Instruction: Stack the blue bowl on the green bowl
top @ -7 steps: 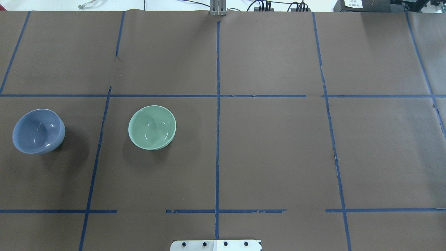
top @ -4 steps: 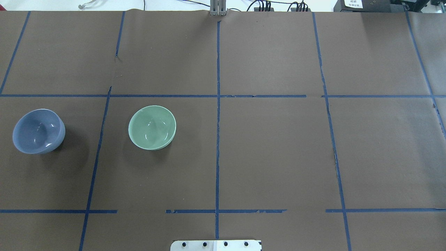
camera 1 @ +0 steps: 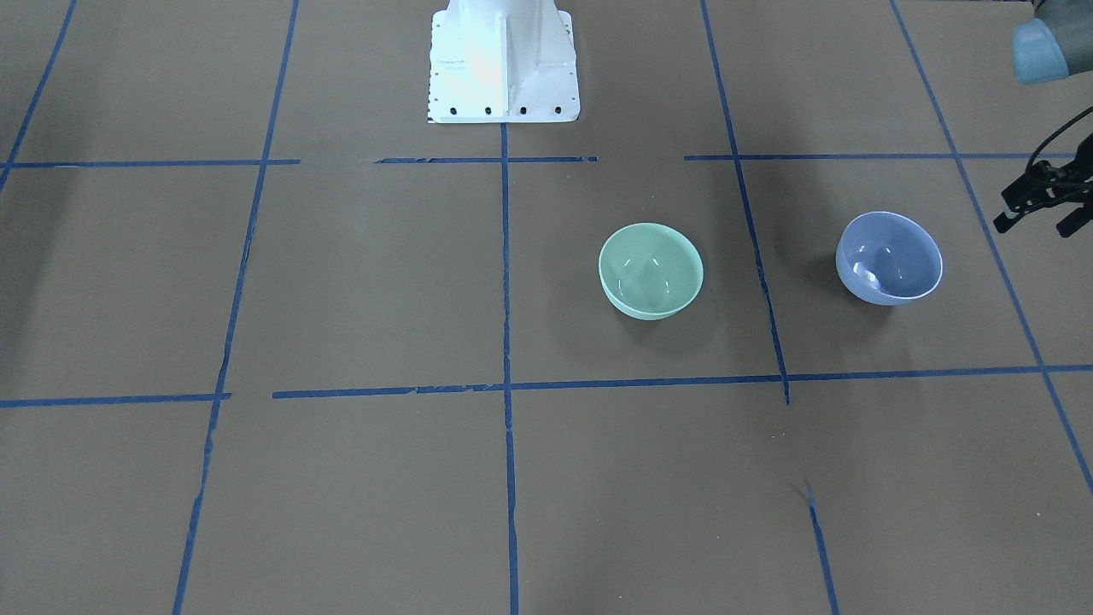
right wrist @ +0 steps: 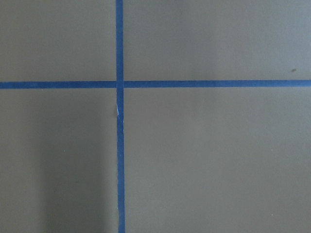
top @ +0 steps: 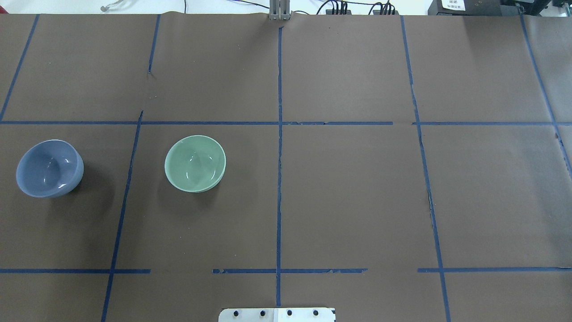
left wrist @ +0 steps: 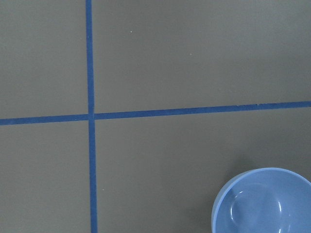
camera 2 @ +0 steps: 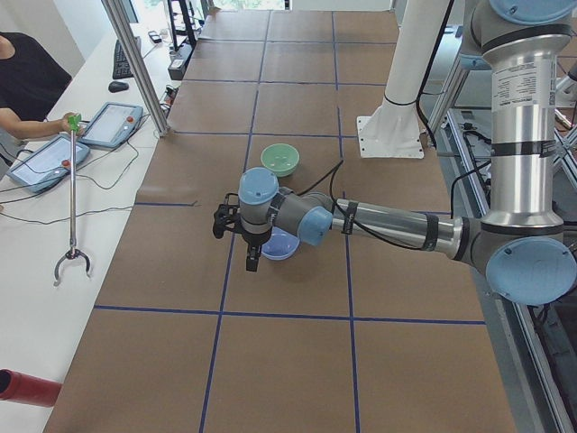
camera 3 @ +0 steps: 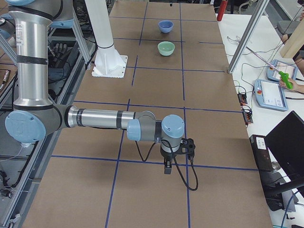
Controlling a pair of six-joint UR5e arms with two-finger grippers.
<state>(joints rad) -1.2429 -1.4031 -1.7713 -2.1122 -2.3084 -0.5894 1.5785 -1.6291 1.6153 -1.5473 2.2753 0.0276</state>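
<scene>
"Exterior front-facing view: blue bowl (camera 1: 888, 256) upright, well apart from green bowl (camera 1: 651, 271), on its robot's-left side; left gripper (camera 1: 1033, 229) beyond, fingers spread, empty; right gripper (camera 3: 176, 154): cannot tell. Risks?"

"Glossy rim may slip the pinch; off-centre release could tip green bowl."

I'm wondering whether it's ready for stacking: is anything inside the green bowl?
The green bowl looks empty: only glossy reflections show inside. The table beneath it is covered.

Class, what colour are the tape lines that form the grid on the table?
Dark blue. The tape lines show best in the overhead exterior view.
</scene>
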